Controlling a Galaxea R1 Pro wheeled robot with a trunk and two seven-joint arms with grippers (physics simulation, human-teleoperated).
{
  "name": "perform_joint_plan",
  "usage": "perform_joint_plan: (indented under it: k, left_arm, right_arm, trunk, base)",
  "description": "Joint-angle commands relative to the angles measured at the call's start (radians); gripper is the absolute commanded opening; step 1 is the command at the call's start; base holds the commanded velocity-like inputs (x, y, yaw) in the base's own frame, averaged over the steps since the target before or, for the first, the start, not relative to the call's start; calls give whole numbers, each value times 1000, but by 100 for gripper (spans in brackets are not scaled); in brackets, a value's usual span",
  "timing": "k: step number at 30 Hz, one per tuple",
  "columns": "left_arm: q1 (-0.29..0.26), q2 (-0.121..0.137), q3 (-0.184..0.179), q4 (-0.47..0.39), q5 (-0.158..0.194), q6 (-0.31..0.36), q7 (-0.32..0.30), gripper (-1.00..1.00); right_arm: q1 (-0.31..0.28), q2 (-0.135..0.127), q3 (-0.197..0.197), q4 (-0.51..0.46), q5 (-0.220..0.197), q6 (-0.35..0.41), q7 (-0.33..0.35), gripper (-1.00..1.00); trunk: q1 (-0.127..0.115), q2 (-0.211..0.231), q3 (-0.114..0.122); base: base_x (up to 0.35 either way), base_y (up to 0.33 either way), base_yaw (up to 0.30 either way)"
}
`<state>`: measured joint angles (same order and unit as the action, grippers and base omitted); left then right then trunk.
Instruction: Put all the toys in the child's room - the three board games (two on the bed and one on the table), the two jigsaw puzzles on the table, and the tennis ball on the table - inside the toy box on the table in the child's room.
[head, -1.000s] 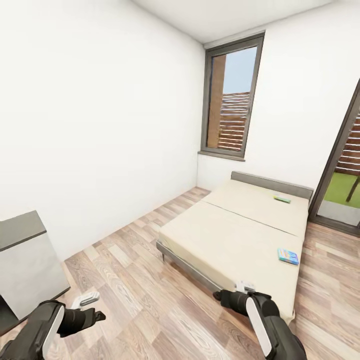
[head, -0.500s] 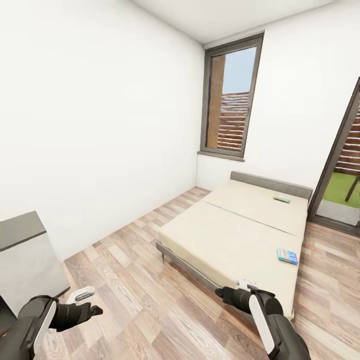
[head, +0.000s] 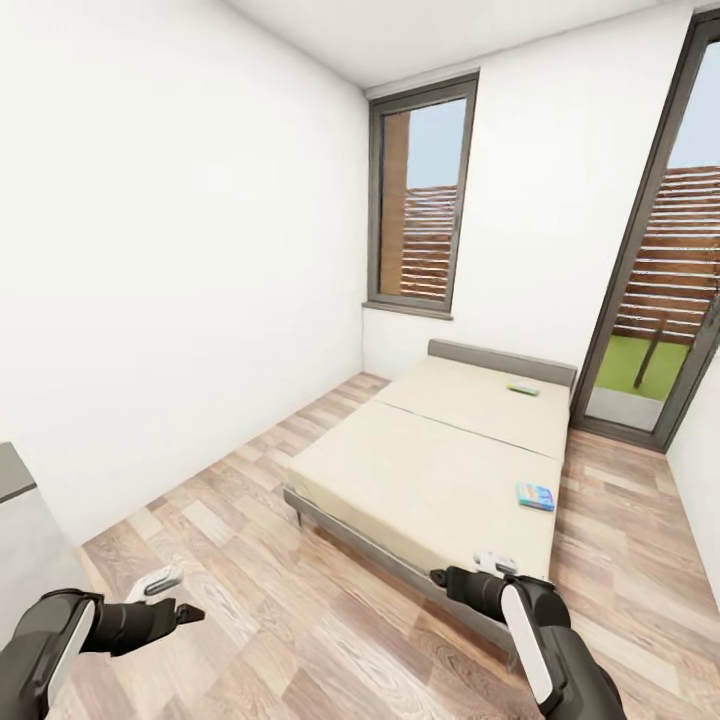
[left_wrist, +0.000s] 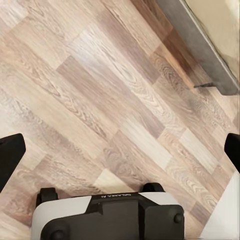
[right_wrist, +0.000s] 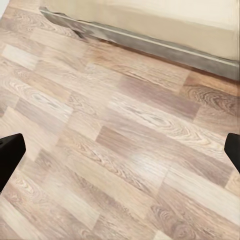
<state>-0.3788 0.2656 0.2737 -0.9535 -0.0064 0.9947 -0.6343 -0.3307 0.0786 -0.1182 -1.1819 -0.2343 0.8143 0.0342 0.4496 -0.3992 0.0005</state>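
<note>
Floor (head: 300, 610) under your left gripper (left_wrist: 120, 150) and right gripper (right_wrist: 120, 150): wood-look planks, strong grain, mixed tan and brown, soft satin sheen. Ahead of your right gripper, the bed (head: 430, 470): mattress reads as plain beige cloth, matt; frame and headboard dark grey, smooth, matt. Two board games (head: 535, 496) on it look like printed card with a slight gloss. Walls (head: 170, 250) beyond both grippers are flat matt white. Arm shells: glossy white and black plastic.

A tall dark-framed window (head: 420, 200) is showing slatted fencing outside, while a glass door (head: 665, 270) is revealing grass; a grey cabinet (head: 25, 530) is standing by the white wall (head: 170, 250).
</note>
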Motion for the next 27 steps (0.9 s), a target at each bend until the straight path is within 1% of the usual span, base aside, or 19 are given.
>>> perform_joint_plan:
  k: [1, 5, 8, 22, 27]
  left_arm:
    - [0, 2, 2, -1, -2, 6, -13, 100]
    - [0, 8, 2, -1, -4, 5, -37, 100]
    - [0, 9, 2, -1, -3, 4, -43, 100]
    - [0, 10, 2, -1, 3, 3, -50, 100]
    - [0, 10, 2, -1, 3, 3, -51, 100]
  right_arm:
    - [-1, 1, -3, -1, 0, 5, 5, 100]
    - [-1, 1, -4, -2, -2, 5, 10, 100]
    - [-1, 1, -4, -1, -3, 5, 11, 100]
    - [-1, 1, -9, -1, -3, 5, 13, 100]
    - [-1, 0, -11, 5, -3, 5, 13, 100]
  trunk:
    - [0, -1, 0]
    - [0, -1, 0]
    - [0, -1, 0]
    - [0, -1, 0]
    - [0, -1, 0]
  base:
    - [0, 0, -275]
    - [0, 0, -278]
    - [0, 0, -280]
    - [2, 0, -281]
    - [96, 0, -273]
